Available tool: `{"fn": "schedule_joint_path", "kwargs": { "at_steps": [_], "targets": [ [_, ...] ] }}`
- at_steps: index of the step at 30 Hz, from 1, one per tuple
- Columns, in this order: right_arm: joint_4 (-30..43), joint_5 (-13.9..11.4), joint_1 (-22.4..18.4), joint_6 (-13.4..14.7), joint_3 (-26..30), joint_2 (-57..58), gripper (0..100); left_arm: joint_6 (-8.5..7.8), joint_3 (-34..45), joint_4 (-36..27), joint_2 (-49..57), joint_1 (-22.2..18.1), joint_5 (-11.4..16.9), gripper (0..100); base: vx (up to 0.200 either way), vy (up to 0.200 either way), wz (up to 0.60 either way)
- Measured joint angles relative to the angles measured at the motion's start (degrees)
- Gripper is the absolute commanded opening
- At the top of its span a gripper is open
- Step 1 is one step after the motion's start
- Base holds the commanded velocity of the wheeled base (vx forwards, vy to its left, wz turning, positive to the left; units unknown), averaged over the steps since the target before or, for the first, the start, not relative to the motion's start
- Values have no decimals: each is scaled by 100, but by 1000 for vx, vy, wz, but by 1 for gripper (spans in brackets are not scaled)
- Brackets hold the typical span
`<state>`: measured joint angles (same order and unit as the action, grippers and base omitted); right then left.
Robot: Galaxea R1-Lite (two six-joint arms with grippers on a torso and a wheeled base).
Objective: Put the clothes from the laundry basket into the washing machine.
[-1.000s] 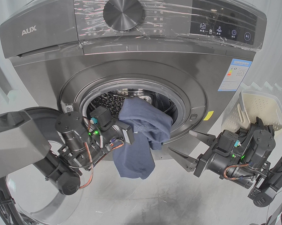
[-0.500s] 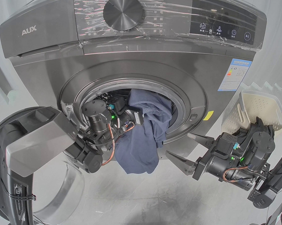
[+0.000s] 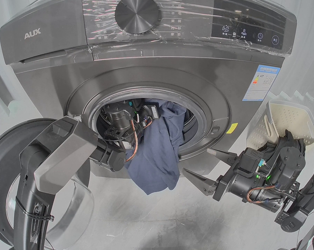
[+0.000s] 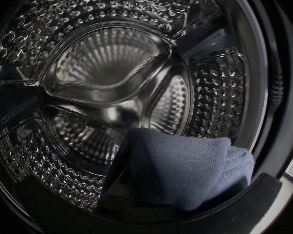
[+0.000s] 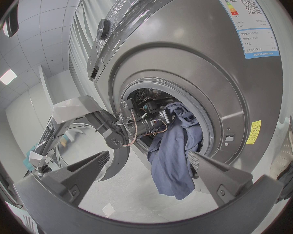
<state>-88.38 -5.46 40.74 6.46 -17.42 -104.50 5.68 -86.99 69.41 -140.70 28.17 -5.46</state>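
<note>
Clothes: blue garment point(image 3: 157, 153) half in washing machine point(image 3: 198, 87) drum, rest hangs out; L gripper point(image 4: 167, 192) clamps it. R gripper point(image 3: 196, 161) spread wide, by laundry basket point(image 3: 292, 118).

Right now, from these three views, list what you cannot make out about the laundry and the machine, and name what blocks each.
The blue garment, its upper end: head view, the left arm covers it.
The dark clothes in the laundry basket, their number: head view, the right arm stands in front.
The drum, its near floor: left wrist view, the garment lies over it.
</note>
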Motion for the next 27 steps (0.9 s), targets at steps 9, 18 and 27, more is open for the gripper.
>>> {"fn": "schedule_joint_path", "kwargs": {
  "at_steps": [9, 18, 27],
  "targets": [
    [0, 7, 40, 2, -22, -51, 100, 162, -568, -246, -273, -113, -244, 100, 0, 0, 0],
    [0, 5, 38, 5, -38, -55, 100, 323, 102, -906, -39, -91, -193, 100, 0, 0, 0],
    [0, 2, 40, 5, -49, -62, 100, 425, 1342, -2152, 666, 55, 336, 100, 0, 0, 0]
  ]
}}
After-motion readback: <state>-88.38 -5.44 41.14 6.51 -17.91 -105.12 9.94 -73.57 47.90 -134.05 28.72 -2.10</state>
